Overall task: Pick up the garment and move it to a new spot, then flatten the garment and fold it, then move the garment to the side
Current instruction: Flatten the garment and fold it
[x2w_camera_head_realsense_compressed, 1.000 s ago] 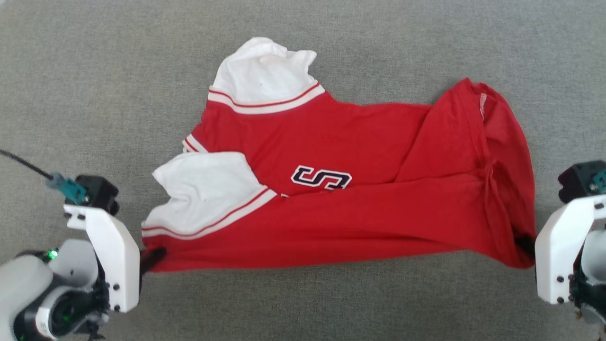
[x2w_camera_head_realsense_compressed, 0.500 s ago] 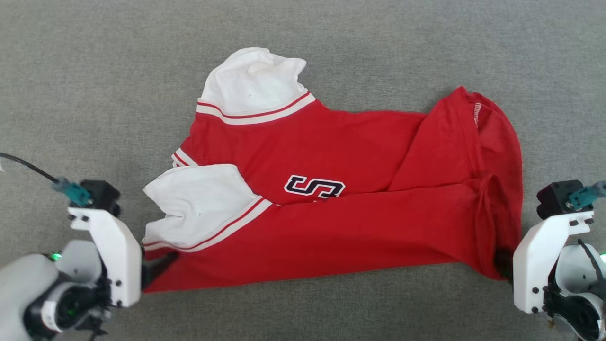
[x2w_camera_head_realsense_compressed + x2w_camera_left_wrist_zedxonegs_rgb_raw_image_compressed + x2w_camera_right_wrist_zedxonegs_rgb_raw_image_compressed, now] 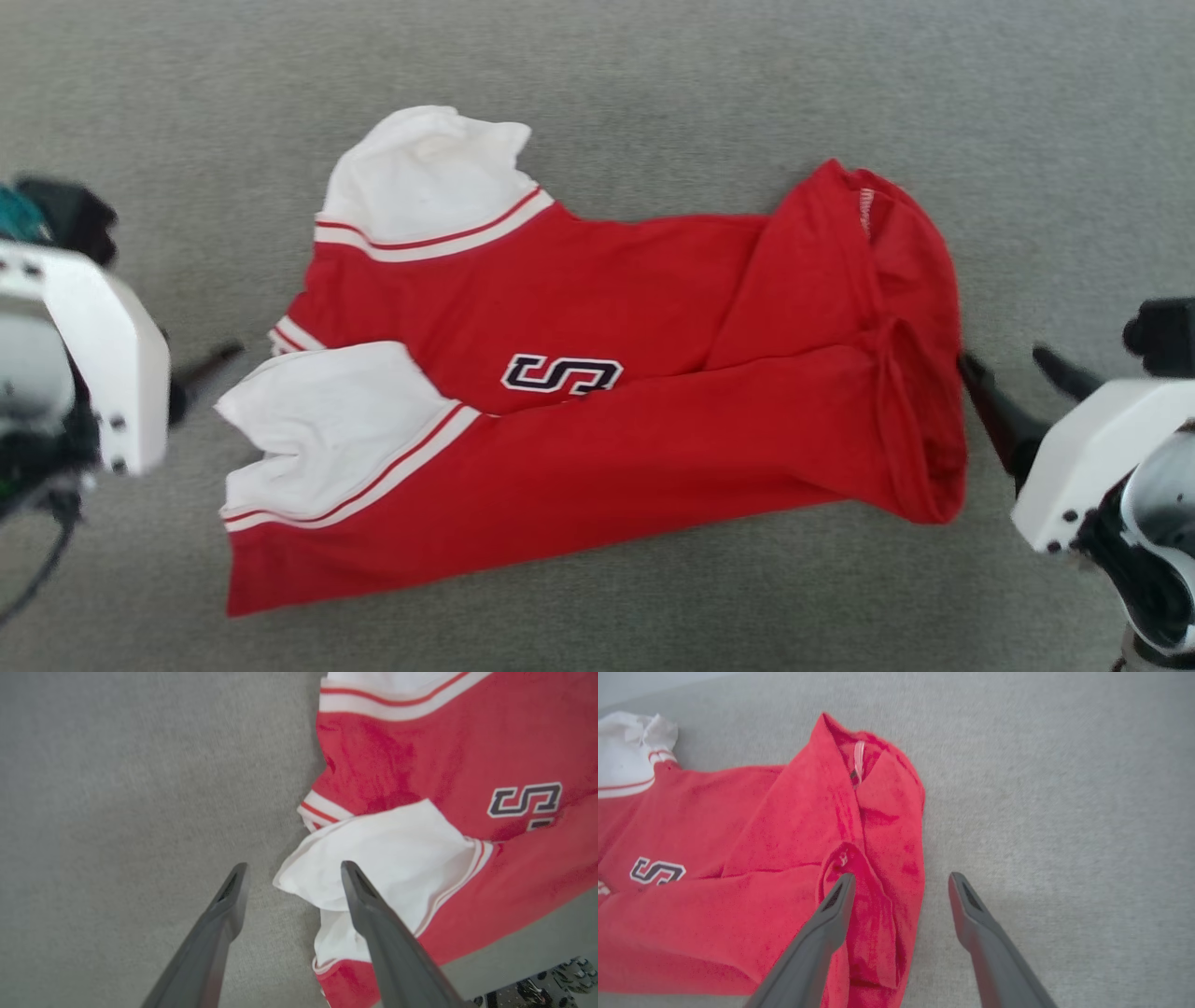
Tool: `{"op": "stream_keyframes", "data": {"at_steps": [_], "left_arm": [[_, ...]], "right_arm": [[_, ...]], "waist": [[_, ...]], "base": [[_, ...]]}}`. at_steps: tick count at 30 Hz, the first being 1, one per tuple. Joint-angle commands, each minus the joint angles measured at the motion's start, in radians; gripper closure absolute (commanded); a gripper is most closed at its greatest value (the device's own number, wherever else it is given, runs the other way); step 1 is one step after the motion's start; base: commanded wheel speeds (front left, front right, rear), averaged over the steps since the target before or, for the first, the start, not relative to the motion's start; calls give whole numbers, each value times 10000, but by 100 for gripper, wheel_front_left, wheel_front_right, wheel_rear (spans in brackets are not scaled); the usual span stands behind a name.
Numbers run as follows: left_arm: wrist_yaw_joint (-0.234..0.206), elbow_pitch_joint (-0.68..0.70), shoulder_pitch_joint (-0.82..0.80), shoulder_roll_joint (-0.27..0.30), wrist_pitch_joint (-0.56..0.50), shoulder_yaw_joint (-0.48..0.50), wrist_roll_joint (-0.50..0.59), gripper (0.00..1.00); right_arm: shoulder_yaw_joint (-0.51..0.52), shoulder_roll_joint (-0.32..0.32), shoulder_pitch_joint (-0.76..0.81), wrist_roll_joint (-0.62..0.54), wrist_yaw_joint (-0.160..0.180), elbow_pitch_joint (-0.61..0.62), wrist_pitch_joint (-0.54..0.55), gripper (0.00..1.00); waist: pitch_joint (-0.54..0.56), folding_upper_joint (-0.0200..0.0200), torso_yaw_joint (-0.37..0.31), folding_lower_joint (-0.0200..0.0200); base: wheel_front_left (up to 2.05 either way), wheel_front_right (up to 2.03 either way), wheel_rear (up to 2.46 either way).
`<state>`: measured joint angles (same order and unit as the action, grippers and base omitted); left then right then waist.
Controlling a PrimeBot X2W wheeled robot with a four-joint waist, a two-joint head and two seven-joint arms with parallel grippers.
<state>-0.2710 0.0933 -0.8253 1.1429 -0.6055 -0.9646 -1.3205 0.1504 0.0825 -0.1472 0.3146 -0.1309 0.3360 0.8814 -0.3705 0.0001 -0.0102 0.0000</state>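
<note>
White angular wrist brackets (image 3: pixel 103 355) bore dark screws, fingers (image 3: pixel 373 933) were long, dark, tapered, teal plug (image 3: pixel 14 217) topped left bracket, black cable (image 3: pixel 37 569) hung below.

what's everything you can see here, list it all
garment: 1, red, lying rumpled and partly folded on the surface
sleeves: 2, white with red stripes, at the garment's left end
letter patch: 1, dark with white outline, near the garment's middle
surface: 1, grey, under everything
left gripper: 1, dark fingers, open, beside the nearer white sleeve
right gripper: 1, dark fingers, open, by the garment's right edge
</note>
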Motion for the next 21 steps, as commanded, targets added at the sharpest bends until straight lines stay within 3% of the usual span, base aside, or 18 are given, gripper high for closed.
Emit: {"op": "stream_keyframes", "data": {"at_steps": [1,13,21], "left_arm": [[59,-61,-258,-41,-60,81,89,0],[1458,-2267,-2596,-1247,-824,138,1255,0],[2149,-3914,-3518,-1989,-1089,-11,1637,0]], "right_arm": [[-41,-69,-137,-96,1,59,-243,0],[-57,-324,-1332,138,1,-832,-5049,0],[-589,-318,-1688,383,1,-1483,-6647,0]], "waist": [[-53,-1,-183,0],[-424,-1,-1402,0],[-933,-1,-2021,0]], "base": [[0,0,0],[0,0,0],[0,0,0]]}}
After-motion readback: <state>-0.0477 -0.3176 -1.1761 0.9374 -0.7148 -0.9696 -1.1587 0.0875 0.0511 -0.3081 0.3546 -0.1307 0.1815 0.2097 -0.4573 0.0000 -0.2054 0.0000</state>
